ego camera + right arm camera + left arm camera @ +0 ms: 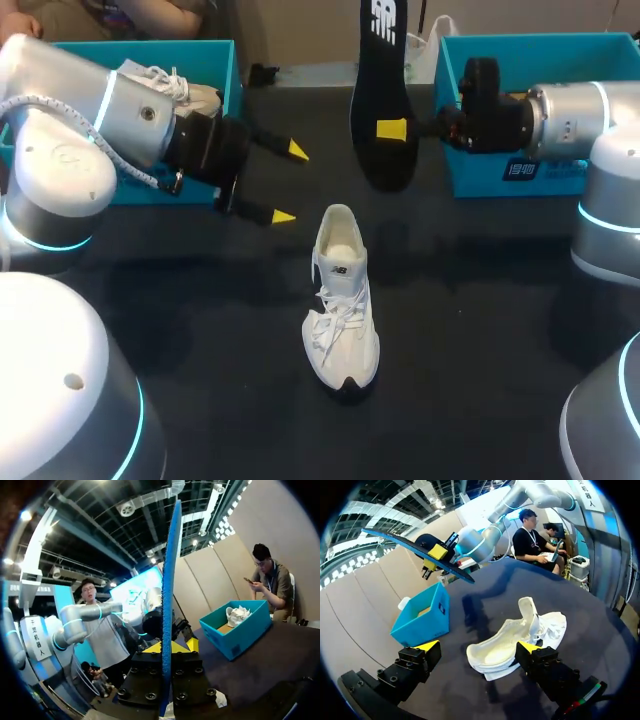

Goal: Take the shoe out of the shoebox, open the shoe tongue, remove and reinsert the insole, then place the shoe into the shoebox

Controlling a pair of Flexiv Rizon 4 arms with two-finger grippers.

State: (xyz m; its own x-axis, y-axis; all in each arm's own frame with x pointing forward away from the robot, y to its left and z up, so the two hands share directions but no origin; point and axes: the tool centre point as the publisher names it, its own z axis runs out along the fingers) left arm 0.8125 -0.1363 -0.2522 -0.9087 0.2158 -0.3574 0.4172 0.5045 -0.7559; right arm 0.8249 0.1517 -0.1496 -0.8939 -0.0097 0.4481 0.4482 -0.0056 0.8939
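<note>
A: Dark table [480,330], left box [225,70] and right box [470,70] at the back. Where is the shoe [340,300]?
B: It stands mid-table, outside both boxes, toe toward the robot.
A: And the insole [383,95]?
B: Out of the shoe, held upright above the table. The right gripper [392,129] pinches it near the right box.
A: And the left gripper [290,183]?
B: Spread wide, holding nothing, beside the left box and back from the shoe's heel.

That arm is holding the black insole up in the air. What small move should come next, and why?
Probably lower the insole toward the shoe. The right claw is shut on it, up off the table, while the shoe stands there upright, and the left claw is open.
</note>
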